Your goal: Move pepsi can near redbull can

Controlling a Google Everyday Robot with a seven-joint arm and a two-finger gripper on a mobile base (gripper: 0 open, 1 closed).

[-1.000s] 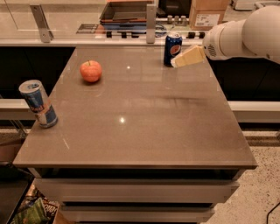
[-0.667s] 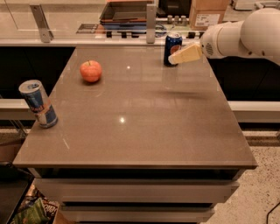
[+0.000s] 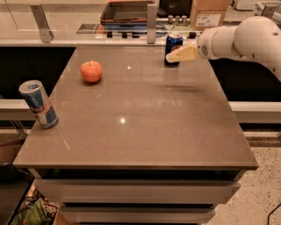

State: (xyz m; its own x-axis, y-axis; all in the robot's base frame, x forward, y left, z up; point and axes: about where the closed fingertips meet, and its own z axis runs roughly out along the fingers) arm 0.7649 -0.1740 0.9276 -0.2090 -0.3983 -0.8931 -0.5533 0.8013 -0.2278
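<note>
Your gripper (image 3: 174, 56) sits at the far right of the table (image 3: 145, 132), its tan tip in front of the pepsi can (image 3: 173, 43). You cannot tell how wide it is set, but it does not grip the can. The pepsi can stands upright near the far edge. The redbull can (image 3: 38, 104) stands at the near left edge, well apart, with an apple (image 3: 91, 71) between them.

Red apple (image 3: 91, 71) on brown table (image 3: 145, 136), cardboard box (image 3: 210, 13) and dark tray (image 3: 127, 11) behind
</note>
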